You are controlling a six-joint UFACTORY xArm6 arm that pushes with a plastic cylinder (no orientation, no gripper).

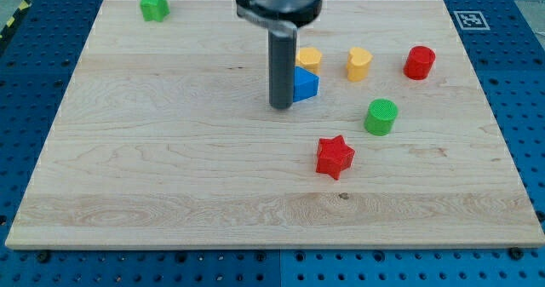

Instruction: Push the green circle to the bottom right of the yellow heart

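Note:
The green circle (pixel 381 117) lies on the wooden board, below and slightly right of the yellow heart (pixel 359 64). My tip (pixel 281 106) rests on the board well to the left of the green circle, touching or nearly touching the left side of a blue block (pixel 306 83). The rod rises straight up from the tip and hides part of the blue block.
A yellow block (pixel 309 60) sits just above the blue block. A red circle (pixel 419 63) lies right of the yellow heart. A red star (pixel 335 157) lies below-left of the green circle. A green star (pixel 154 5) sits at the top left. The board's edge (pixel 272 246) runs along the bottom.

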